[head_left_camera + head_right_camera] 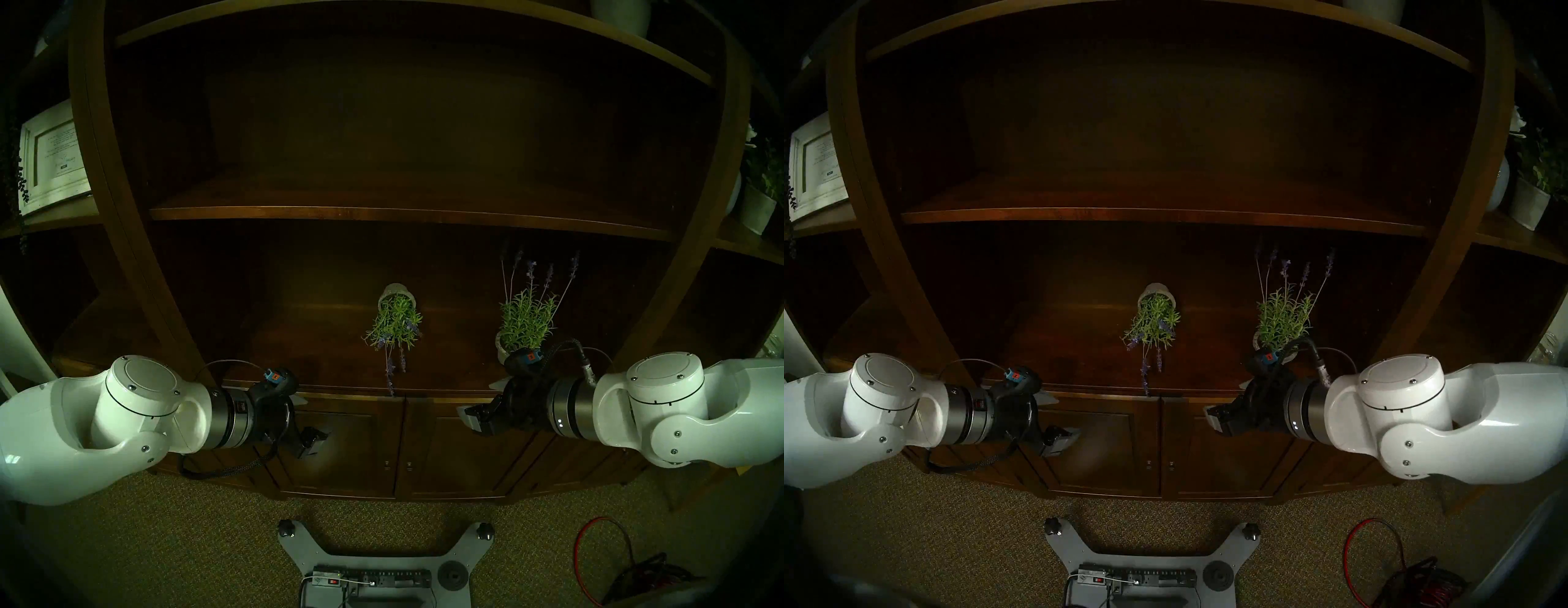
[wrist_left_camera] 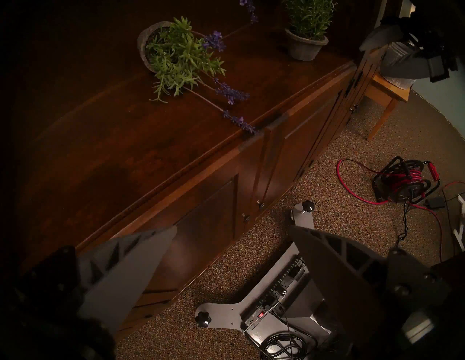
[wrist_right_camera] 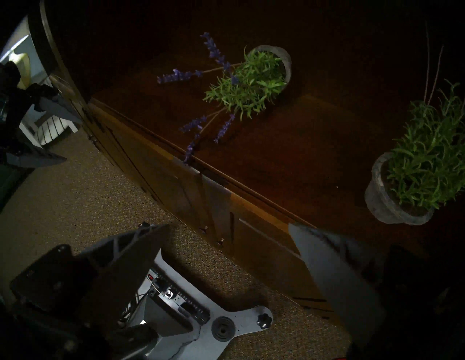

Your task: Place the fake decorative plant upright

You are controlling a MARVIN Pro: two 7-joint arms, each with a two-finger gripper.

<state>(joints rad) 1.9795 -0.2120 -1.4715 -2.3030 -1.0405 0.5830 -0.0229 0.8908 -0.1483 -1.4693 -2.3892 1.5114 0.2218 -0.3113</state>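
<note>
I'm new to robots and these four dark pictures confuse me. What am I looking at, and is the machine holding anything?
It is a robot with two white arms facing a wooden cabinet. The two wide pictures come from cameras on its head; the other two come from cameras on its wrists, looking past the jaws. On the cabinet's top lies a tipped plant, its pot on its side, with purple flower stems reaching the front edge. To its right stands an upright plant of the same kind. The left gripper and right gripper both hang open in front of the cabinet, holding nothing.
</note>
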